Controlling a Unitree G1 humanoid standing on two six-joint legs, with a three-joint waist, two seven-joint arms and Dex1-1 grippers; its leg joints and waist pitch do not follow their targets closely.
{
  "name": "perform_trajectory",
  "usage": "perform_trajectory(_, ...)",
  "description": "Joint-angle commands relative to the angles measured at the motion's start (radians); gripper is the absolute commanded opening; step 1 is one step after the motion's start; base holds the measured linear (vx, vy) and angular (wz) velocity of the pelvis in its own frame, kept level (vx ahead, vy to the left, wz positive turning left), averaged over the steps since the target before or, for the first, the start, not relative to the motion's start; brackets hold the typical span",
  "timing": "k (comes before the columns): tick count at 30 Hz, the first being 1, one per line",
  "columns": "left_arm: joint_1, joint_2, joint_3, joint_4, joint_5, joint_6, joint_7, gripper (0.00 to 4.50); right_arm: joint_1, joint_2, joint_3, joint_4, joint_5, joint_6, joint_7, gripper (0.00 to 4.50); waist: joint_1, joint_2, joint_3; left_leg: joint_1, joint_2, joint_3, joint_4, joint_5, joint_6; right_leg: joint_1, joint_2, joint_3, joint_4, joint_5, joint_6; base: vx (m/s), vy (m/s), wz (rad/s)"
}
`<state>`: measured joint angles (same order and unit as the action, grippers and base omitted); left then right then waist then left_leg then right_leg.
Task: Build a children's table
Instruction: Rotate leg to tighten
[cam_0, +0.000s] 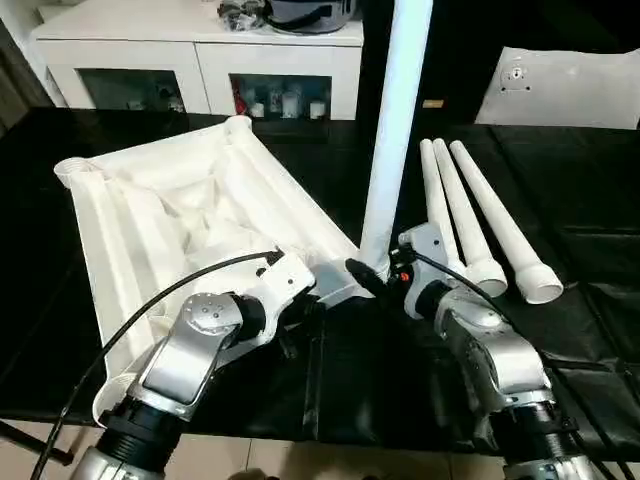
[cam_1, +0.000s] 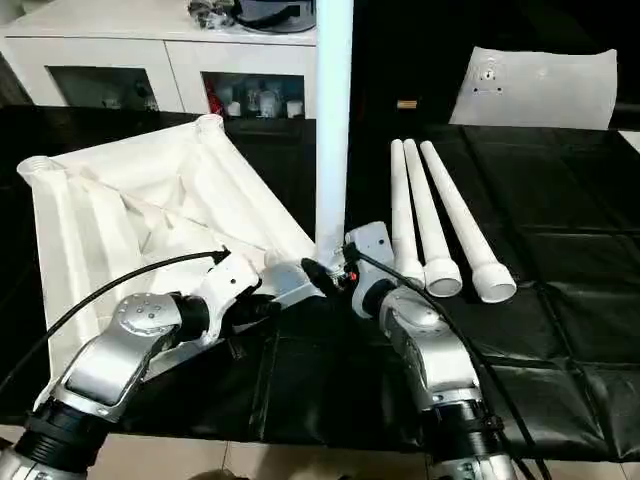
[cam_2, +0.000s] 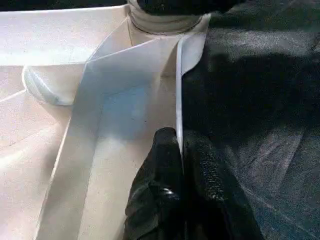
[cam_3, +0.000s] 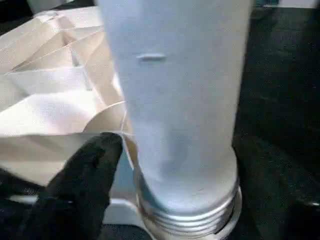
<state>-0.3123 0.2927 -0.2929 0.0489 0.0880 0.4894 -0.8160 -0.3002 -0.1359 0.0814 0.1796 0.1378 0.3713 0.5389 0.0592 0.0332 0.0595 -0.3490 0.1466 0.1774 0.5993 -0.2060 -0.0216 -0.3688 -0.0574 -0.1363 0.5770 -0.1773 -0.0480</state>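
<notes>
So one leg stands in the upside-down tabletop's near corner socket. Left gripper pinches the tabletop rim, right gripper sits apart around the leg base. Three legs wait on the black table.

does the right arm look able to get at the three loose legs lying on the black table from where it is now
Probably yes. The three loose legs lie side by side just beyond the right gripper, on that arm's own side, with bare black table around them. The gripper sits at the base of the upright leg and would have to come away first.
</notes>
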Motion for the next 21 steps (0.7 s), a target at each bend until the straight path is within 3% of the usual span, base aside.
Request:
perform_trajectory(1, -0.031, -0.004, -0.03, -0.029, -0.025, -0.069, -0.032, 0.0, 0.014, 0.001, 0.067, -0.01, 0.021, -0.017, 0.074, 4.13, 0.005, 0.002, -0.064, 0.004, 0.1, -0.049, -0.071, -0.183, 0.052, 0.041, -0.126, 0.085, -0.083, -0.326, -0.101, 0.0, 0.0, 0.0)
perform_trajectory(4, -0.034, 0.032, -0.032, -0.004, -0.046, -0.143, -0.104, 0.0, 0.019, -0.074, 0.058, -0.01, 0.019, -0.104, 0.165, 4.26, 0.007, 0.0, -0.064, 0.0, 0.097, -0.048, -0.069, -0.183, 0.057, 0.044, -0.128, 0.084, -0.083, -0.318, -0.103, 0.0, 0.0, 0.0)
perform_trajectory(8, -0.046, 0.097, -0.05, 0.043, -0.044, -0.235, -0.193, 0.0, 0.028, -0.173, 0.038, -0.026, 0.04, -0.139, 0.288, 4.46, 0.015, -0.002, -0.064, 0.002, 0.095, -0.044, -0.067, -0.178, 0.074, 0.043, -0.125, 0.084, -0.085, -0.337, -0.093, 0.0, 0.0, 0.0)
perform_trajectory(10, -0.051, 0.116, -0.052, 0.063, -0.05, -0.266, -0.224, 0.0, 0.035, -0.212, 0.04, -0.037, 0.048, -0.155, 0.347, 4.46, 0.03, 0.0, -0.065, 0.005, 0.099, -0.043, -0.067, -0.171, 0.077, 0.039, -0.124, 0.084, -0.084, -0.336, -0.091, 0.0, 0.0, 0.0)
perform_trajectory(13, -0.069, 0.161, -0.057, 0.108, -0.092, -0.328, -0.347, 0.0, 0.053, -0.311, 0.056, -0.073, 0.093, -0.175, 0.515, 4.46, 0.042, -0.002, -0.066, 0.006, 0.103, -0.044, -0.068, -0.177, 0.083, 0.042, -0.125, 0.084, -0.082, -0.325, -0.094, 0.0, 0.0, 0.0)
perform_trajectory(20, -0.107, 0.205, -0.08, 0.176, -0.106, -0.385, -0.458, 0.0, 0.056, -0.383, 0.103, -0.075, 0.105, -0.199, 0.656, 4.46, 0.055, -0.001, -0.066, 0.007, 0.104, -0.043, -0.068, -0.178, 0.08, 0.04, -0.127, 0.082, -0.083, -0.347, -0.102, 0.0, 0.0, 0.0)
perform_trajectory(21, -0.112, 0.214, -0.085, 0.184, -0.108, -0.395, -0.479, 0.0, 0.054, -0.39, 0.11, -0.069, 0.101, -0.197, 0.669, 4.2, 0.055, -0.003, -0.064, 0.006, 0.105, -0.044, -0.069, -0.18, 0.078, 0.04, -0.127, 0.082, -0.083, -0.349, -0.102, 0.0, 0.0, 0.0)
